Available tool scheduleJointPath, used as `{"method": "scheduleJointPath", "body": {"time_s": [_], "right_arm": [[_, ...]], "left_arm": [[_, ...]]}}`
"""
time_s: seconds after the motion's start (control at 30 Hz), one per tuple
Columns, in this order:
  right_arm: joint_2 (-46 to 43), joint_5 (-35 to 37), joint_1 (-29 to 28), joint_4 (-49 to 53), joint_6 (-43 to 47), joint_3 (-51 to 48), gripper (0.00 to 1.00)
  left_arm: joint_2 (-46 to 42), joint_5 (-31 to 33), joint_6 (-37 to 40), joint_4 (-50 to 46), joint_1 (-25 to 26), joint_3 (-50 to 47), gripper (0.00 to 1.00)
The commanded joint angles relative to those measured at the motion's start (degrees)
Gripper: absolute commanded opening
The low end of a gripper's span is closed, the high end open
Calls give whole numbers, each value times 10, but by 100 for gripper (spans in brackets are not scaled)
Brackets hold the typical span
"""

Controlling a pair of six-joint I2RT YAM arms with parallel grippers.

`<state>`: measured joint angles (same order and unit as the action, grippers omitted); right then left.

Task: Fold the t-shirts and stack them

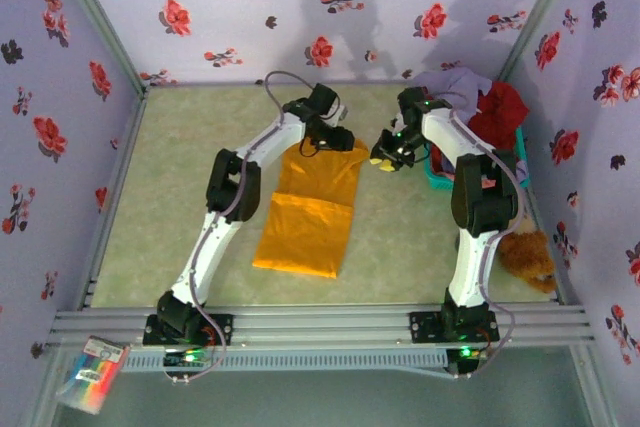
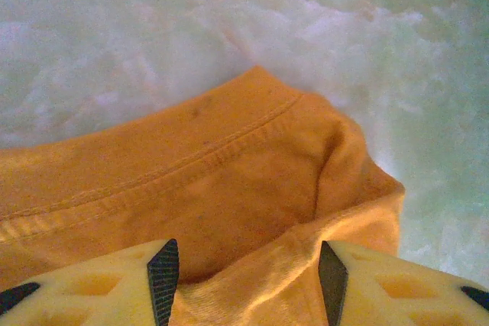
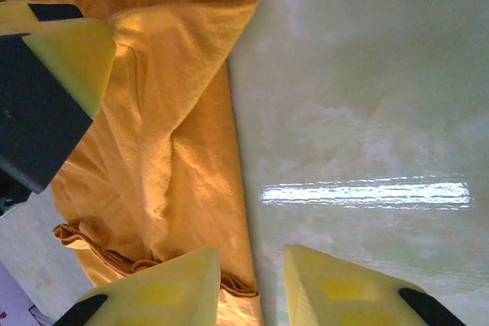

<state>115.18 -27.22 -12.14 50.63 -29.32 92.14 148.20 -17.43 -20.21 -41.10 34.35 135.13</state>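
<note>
The large orange-yellow t-shirt (image 1: pixel 308 209) lies folded into a long strip on the table, running from the far middle toward the near edge. My left gripper (image 1: pixel 334 139) is open at the strip's far end, and a raised fold of the orange cloth (image 2: pixel 229 181) sits between its wide-apart fingers (image 2: pixel 246 280). My right gripper (image 1: pixel 389 159) is open at the shirt's far right corner, low over the table. The shirt's side edge (image 3: pixel 176 112) runs into the gap between its fingers (image 3: pixel 254 288). The lavender shirt (image 1: pixel 458 82) and red shirt (image 1: pixel 502 112) are heaped at the back right. The pink shirt is hidden.
A teal basket (image 1: pixel 437 183) stands under the heap beside the right arm. A brown teddy bear (image 1: pixel 528 255) lies at the right, near the front. Floral walls close in the table on three sides. The left gripper's finger (image 3: pixel 46 89) is close in the right wrist view.
</note>
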Motion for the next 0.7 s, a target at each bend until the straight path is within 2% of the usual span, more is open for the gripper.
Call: {"method": "scheduleJointPath", "body": {"time_s": [0.0, 0.1, 0.43, 0.6, 0.67], "right_arm": [[-29, -17, 12, -1, 5, -14, 30], [-40, -25, 22, -5, 5, -29, 30], [-51, -37, 37, -6, 6, -39, 30], [-51, -38, 37, -9, 2, -40, 29], [-51, -39, 36, -11, 1, -42, 29]], "left_arm": [[17, -7, 36, 14, 3, 21, 55], [29, -30, 39, 16, 5, 33, 54], [46, -31, 59, -18, 9, 53, 40], [38, -19, 50, -11, 7, 53, 27], [28, -28, 26, 6, 2, 46, 17]]}}
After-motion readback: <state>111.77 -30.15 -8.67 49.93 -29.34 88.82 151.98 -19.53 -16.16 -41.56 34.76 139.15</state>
